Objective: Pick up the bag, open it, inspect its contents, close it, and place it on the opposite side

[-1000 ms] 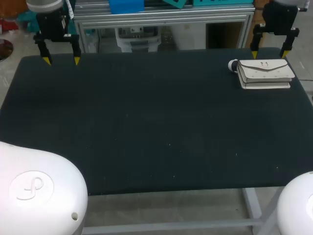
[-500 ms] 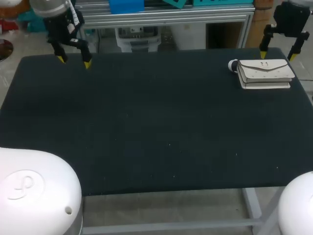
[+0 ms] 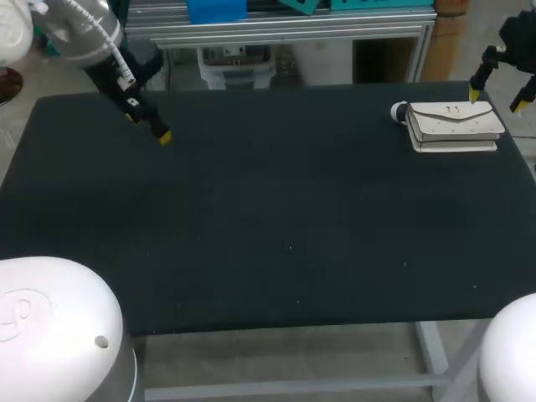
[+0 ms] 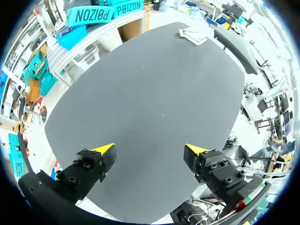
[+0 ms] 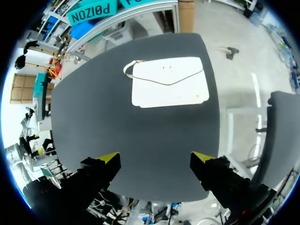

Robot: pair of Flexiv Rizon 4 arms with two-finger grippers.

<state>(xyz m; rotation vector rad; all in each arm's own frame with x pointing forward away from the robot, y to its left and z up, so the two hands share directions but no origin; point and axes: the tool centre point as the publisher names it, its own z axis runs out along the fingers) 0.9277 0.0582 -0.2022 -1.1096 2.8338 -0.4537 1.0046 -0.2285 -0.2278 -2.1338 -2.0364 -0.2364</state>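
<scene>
Left claw swung inward, gaping wide

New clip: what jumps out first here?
A white flap bag lies flat at the far right corner of the black table. The right gripper hangs open by the bag's far right edge, and the left gripper, open too, is over the table's far left part.

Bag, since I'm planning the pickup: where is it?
Head view: the bag lies at the far right corner of the table, near the right pincer.
</scene>
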